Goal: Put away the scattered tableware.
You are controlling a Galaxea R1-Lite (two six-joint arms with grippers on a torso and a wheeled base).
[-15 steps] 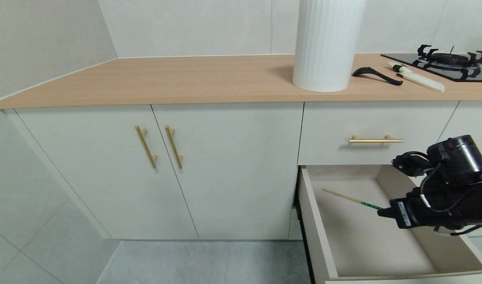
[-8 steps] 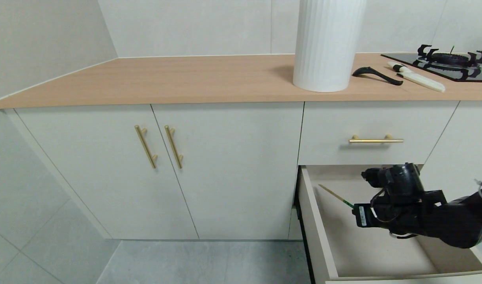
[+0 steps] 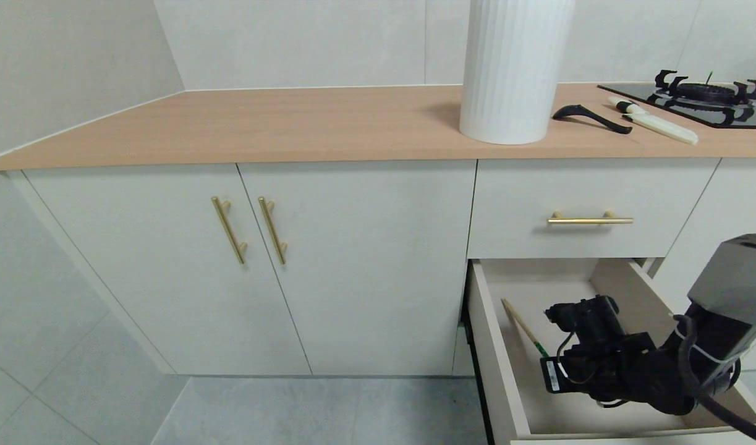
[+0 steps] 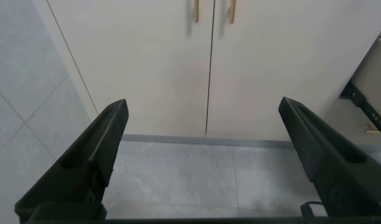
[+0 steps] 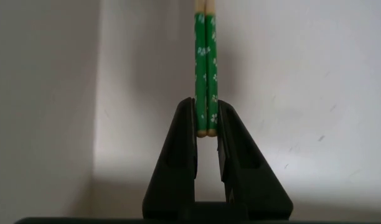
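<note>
Two chopsticks with green patterned ends are pinched between the fingers of the right pincer, side by side, and they are held only by their thick ends. The rest of their length points straight away from the pincer. In the head view this pincer is low inside the open drawer, and the pale tips of the chopsticks point toward the back, very near the left wall of the drawer. Whether they already touch the drawer floor, I cannot tell.

The step in hand is, I think, laying the chopsticks into the drawer. The next move calls for a little more lowering until the sticks lie flat, then spreading the fingers and pulling the arm up and back without dragging the sticks along. Because the tips are so close to the wall, the release should be gentle, otherwise they may roll apart.

The left pincer is spread wide and holds nothing; it hangs above the floor in front of the cupboard doors.

On the surface a black utensil and a white knife lie beside a tall white vase, so some tableware is not yet put away.
</note>
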